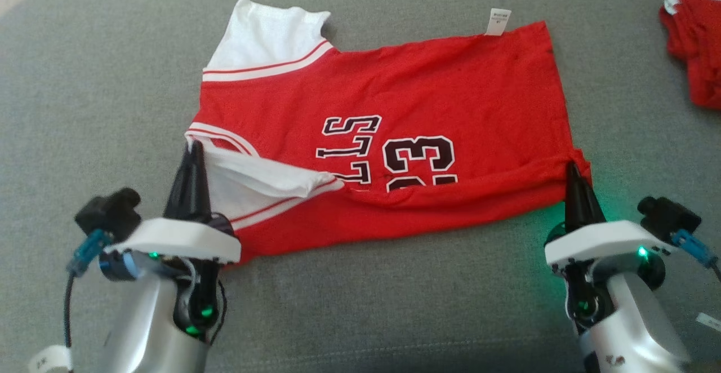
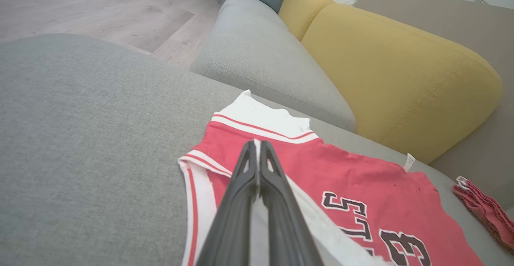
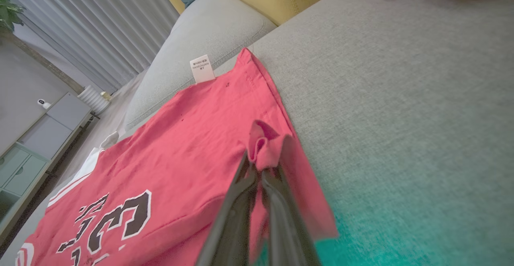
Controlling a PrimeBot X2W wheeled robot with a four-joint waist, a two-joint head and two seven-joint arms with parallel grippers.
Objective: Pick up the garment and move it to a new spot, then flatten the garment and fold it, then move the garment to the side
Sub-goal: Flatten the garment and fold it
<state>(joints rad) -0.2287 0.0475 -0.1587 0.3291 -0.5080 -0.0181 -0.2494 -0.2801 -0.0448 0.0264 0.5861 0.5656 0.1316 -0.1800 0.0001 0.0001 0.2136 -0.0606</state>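
Jersey [image 1: 394, 80]: lying spread mid-cushion [image 1: 394, 283], collar end left, hem right, near edge rising.
Left gripper [image 1: 194, 146]: clenching white sleeve trim at the near-left corner.
Right gripper [image 1: 572, 165]: pinching the bunched hem corner, near right.
Step, likely: folding the near edge toward the far edge.
Doing it well: carrying both corners level, keeping the cloth taut between them.
Arms: reaching in from the near side, well apart, fingers pointing far.

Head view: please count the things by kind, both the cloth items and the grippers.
Jersey: 1
Red cloth heap: 1
Grippers: 2 (left gripper, right gripper)
Total: 4
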